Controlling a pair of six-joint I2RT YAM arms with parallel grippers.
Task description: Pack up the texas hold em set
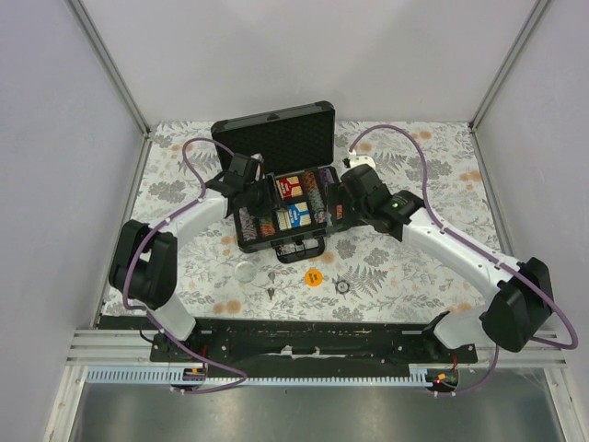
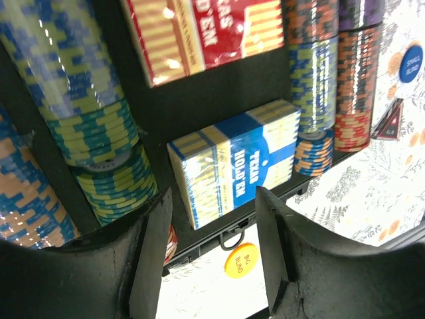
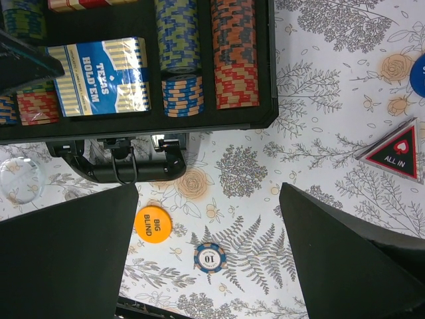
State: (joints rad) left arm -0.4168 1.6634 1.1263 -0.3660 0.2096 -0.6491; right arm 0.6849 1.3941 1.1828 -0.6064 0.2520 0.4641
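The black case (image 1: 317,244) lies open mid-table with its lid (image 1: 274,134) upright. It holds rows of striped chips (image 2: 99,126), a red deck (image 2: 206,36) and a blue deck (image 2: 236,163). My left gripper (image 2: 212,252) is open and empty, hovering over the case's left side (image 1: 248,193). My right gripper (image 3: 209,239) is open and empty, above the table at the case's right edge (image 1: 343,198). On the cloth lie an orange "big blind" button (image 3: 153,224), a loose blue "10" chip (image 3: 206,257), a triangular "all in" marker (image 3: 395,153) and a blue "small blind" button (image 2: 410,63).
The case handle (image 3: 126,166) points toward the near edge. A clear round disc (image 1: 245,271) and a small dark item (image 1: 271,293) lie in front of the case. Grey walls enclose the flowered tablecloth; purple cables loop over both arms.
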